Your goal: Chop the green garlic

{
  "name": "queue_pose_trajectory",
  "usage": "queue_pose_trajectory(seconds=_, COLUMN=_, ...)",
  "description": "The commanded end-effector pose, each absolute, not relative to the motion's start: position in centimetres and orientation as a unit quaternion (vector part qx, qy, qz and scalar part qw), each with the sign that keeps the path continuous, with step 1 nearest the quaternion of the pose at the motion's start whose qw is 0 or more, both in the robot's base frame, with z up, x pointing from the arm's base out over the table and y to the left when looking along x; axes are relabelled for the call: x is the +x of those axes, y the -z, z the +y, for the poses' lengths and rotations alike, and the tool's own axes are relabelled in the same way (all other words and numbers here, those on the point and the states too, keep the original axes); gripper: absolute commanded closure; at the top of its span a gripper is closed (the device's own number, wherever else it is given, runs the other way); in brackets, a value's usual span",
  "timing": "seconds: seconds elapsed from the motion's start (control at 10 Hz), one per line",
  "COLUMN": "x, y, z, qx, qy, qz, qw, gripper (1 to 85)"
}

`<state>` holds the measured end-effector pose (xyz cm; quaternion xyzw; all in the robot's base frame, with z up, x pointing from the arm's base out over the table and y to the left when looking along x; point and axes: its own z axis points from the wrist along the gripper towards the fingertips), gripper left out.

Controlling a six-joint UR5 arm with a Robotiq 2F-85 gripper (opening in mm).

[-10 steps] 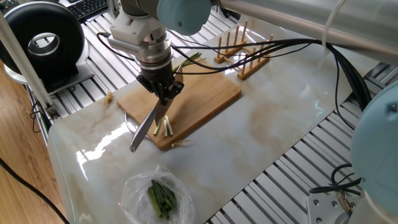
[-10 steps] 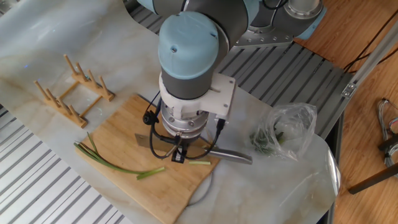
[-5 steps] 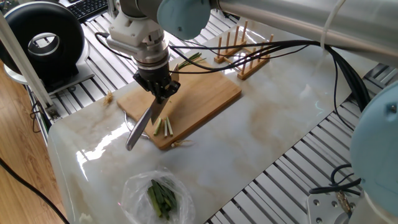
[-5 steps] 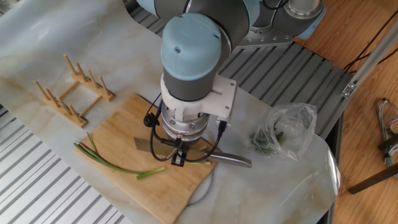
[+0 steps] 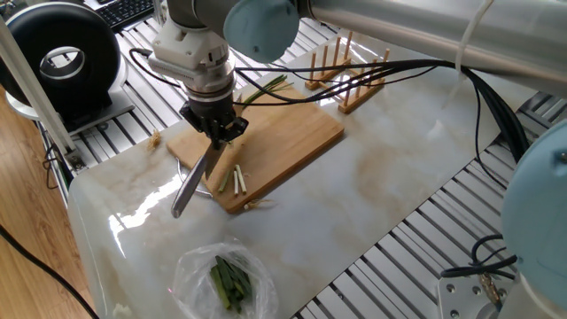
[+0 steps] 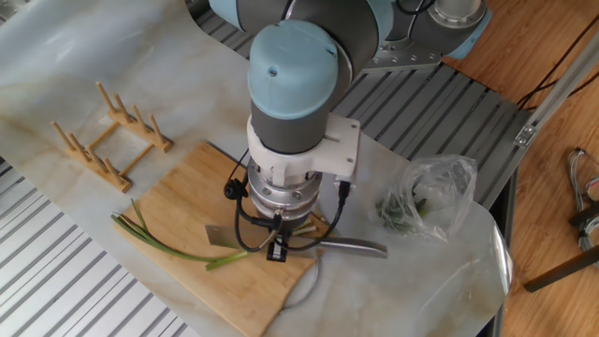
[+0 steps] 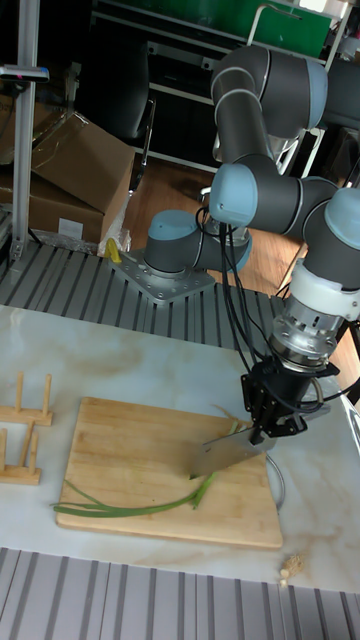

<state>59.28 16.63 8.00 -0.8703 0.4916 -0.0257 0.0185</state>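
Note:
The green garlic stalk point(image 6: 173, 250) lies along a long edge of the wooden cutting board point(image 6: 173, 201), with its leafy tips point(image 7: 90, 505) towards the rack. Its cut end point(image 7: 205, 487) sits just under the knife blade point(image 7: 225, 455). Two short white cut sticks point(image 5: 237, 180) lie on the board point(image 5: 297, 142) beside the knife. My gripper point(image 5: 215, 135) is shut on the knife. The grey handle point(image 6: 360, 246) sticks out past the board's edge. In the other fixed view the gripper point(image 6: 279, 241) hides the cut sticks.
A clear plastic bag with dark green leaves point(image 5: 226, 279) lies on the marble top near the board's corner. A wooden peg rack point(image 5: 345, 75) stands beyond the board's far end. A small pale scrap point(image 7: 287, 570) lies off the board. Cables hang around the wrist.
My gripper and the knife have slid along the board, away from the cut sticks and towards the stalk's cut end. The sticks now show clear of the blade.

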Motion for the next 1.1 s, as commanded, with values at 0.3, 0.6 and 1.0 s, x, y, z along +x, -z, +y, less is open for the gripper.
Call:
queue_pose_trajectory(seconds=0.3, x=57.8, y=-7.2, z=16.8, qx=-0.883, qy=0.009, qz=0.468, qw=0.005, gripper=84.3)
queue_pose_trajectory(seconds=0.6, x=57.6, y=-6.9, z=16.6, qx=-0.887, qy=0.011, qz=0.462, qw=0.002, gripper=84.3)
queue_pose_trajectory(seconds=1.0, x=57.6, y=-6.8, z=16.8, qx=-0.888, qy=0.011, qz=0.459, qw=0.004, gripper=84.3)
